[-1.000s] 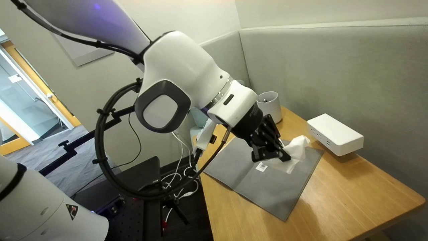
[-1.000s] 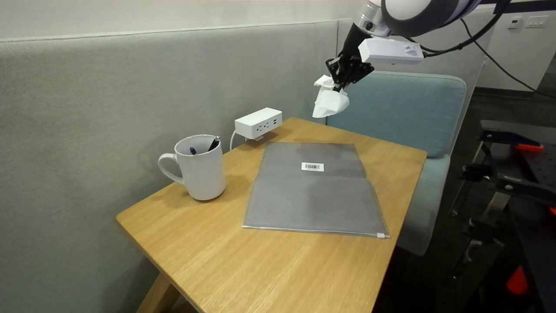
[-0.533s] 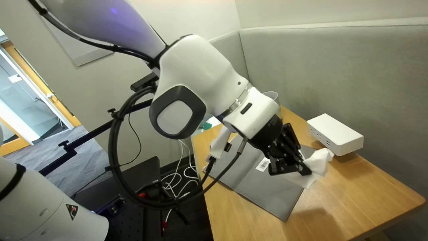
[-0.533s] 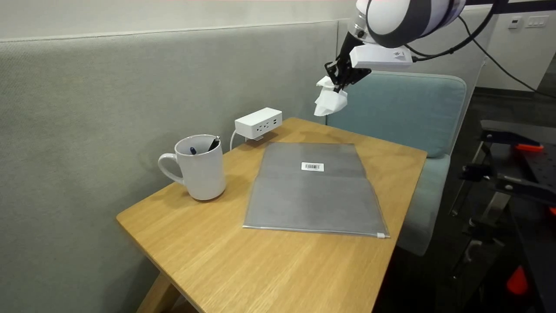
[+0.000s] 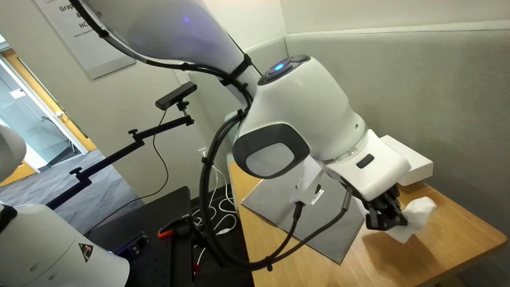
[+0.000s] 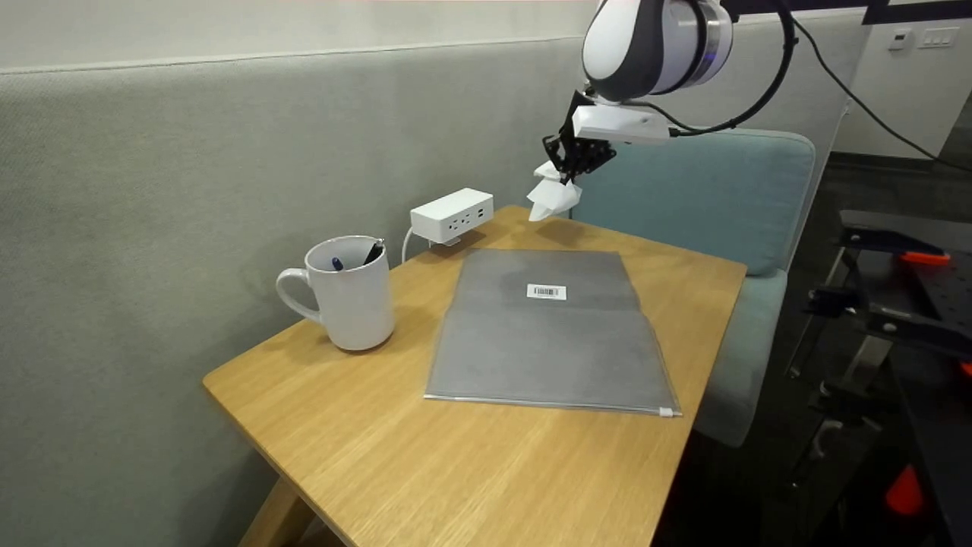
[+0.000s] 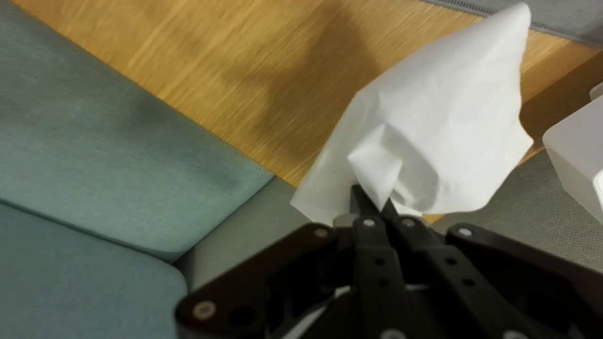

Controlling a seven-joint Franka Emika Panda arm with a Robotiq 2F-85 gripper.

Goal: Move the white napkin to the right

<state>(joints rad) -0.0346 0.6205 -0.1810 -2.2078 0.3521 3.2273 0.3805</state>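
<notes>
Wrist view: white napkin (image 7: 443, 122) in the grip, set-down left to do

The fingers (image 7: 377, 263) are nearly together, with a fold of the napkin pinched at their tips. Grasp and lift look done: the napkin hangs above the tabletop (image 5: 458, 239), apart from the shadow (image 7: 320, 89) on the wood. In an exterior view it is right of the grey zip pouch (image 5: 275, 203); in an exterior view it shows past the pouch's far edge, near the power outlet box (image 6: 453, 215). Most of the carry is probably made; lowering and letting go remain. Whose right is meant is not settled, so how close the goal lies is a guess.

The fold hides where the fingers meet the napkin, and its height is hard to judge. The robot arm (image 5: 314, 103) covers part of the pouch and of the power outlet box, and the wrist view cuts both off at its borders.
</notes>
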